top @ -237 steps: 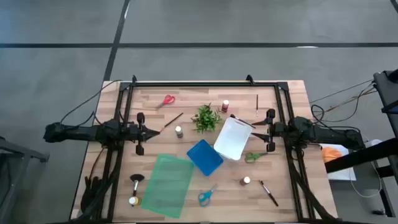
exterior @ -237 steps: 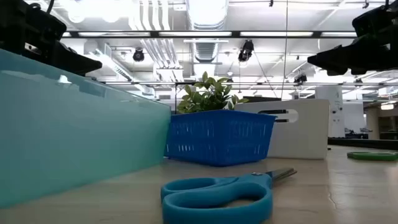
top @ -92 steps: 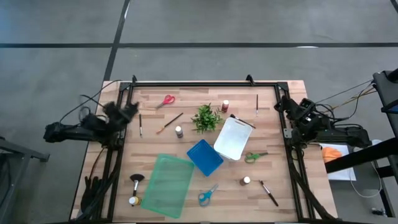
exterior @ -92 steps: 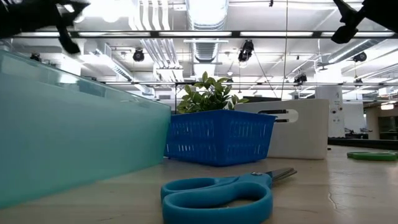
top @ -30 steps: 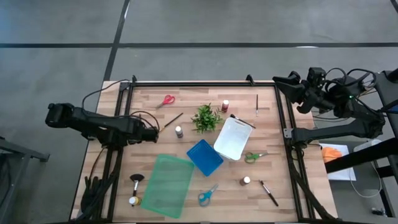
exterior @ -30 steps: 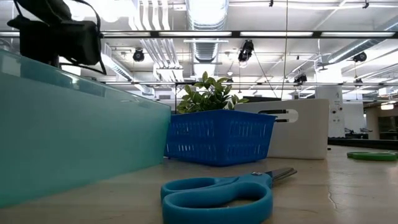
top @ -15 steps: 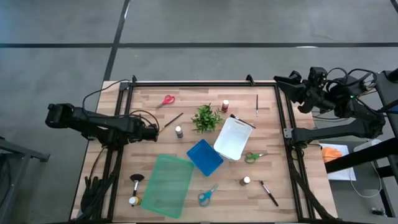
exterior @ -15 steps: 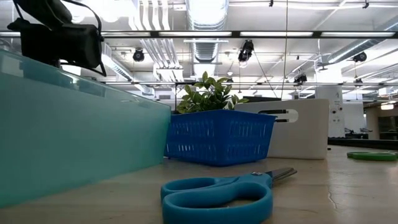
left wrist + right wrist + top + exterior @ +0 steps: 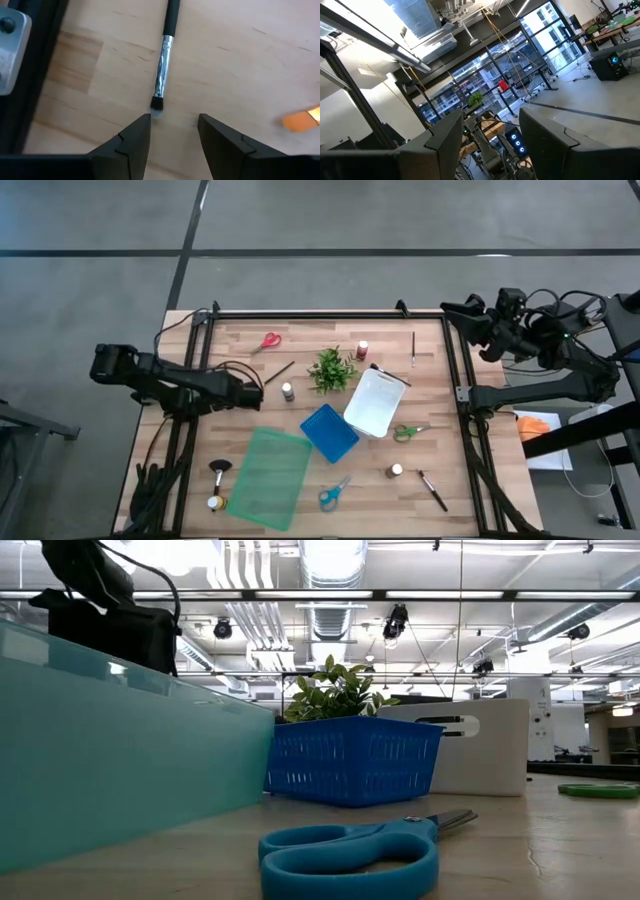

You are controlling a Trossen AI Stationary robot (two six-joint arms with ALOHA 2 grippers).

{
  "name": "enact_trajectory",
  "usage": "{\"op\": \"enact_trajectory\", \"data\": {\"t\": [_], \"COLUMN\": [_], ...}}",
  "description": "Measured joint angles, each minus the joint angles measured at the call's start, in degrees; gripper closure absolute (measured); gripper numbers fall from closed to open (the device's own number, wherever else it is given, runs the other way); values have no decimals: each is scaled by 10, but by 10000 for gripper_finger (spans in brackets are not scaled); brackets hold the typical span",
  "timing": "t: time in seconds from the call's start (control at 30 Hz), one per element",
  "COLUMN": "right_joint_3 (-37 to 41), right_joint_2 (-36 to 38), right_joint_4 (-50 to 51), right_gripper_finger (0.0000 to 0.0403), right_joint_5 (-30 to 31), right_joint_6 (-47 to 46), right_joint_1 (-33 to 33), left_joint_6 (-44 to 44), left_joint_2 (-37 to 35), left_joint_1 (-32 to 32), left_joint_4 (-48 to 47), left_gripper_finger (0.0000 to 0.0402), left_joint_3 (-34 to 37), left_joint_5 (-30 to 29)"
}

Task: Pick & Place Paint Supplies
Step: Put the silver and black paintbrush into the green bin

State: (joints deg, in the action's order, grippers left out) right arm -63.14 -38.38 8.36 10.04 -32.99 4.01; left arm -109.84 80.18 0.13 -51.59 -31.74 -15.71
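Observation:
My left gripper [image 9: 242, 393] hangs open low over the table's left part. A thin black-handled brush [image 9: 163, 60] lies flat on the wood, and its small bristle tip [image 9: 157, 103] is just ahead of the two fingers, untouched. An orange-tipped brush [image 9: 272, 374] lies to its right. Paint bottles [image 9: 288, 391] [image 9: 362, 350] [image 9: 396, 471] stand on the table, and red scissors [image 9: 268, 340], green scissors [image 9: 408, 432] and blue scissors [image 9: 350, 855] lie flat. My right gripper [image 9: 490, 150] is open, raised beyond the table's far right corner [image 9: 462, 312].
A green see-through bin [image 9: 268, 465], a blue basket [image 9: 329, 432] and a white bin [image 9: 376, 402] sit mid-table beside a leafy plant [image 9: 331, 370]. A broad brush [image 9: 219, 472] and a yellow-capped bottle [image 9: 214, 503] lie near left. The black frame rail [image 9: 30, 75] runs close beside my left gripper.
My left arm has come down and opened its gripper over the thin brush.

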Motion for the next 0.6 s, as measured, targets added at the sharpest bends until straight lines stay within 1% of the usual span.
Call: {"op": "enact_trajectory", "data": {"t": [0.13,0.33,0.6], "right_joint_3": [0,0,0], "right_joint_2": [1,1,1], "right_joint_4": [0,0,4], "right_gripper_finger": [211,211,211], "right_joint_5": [0,-1,-2], "right_joint_6": [0,0,1], "right_joint_1": [0,0,0], "left_joint_6": [-28,-66,-74], "left_joint_2": [15,13,13], "left_joint_1": [0,0,5], "left_joint_4": [-5,-23,-26], "left_gripper_finger": [228,228,233], "left_joint_3": [-2,1,2], "left_joint_5": [-2,-15,-19]}}
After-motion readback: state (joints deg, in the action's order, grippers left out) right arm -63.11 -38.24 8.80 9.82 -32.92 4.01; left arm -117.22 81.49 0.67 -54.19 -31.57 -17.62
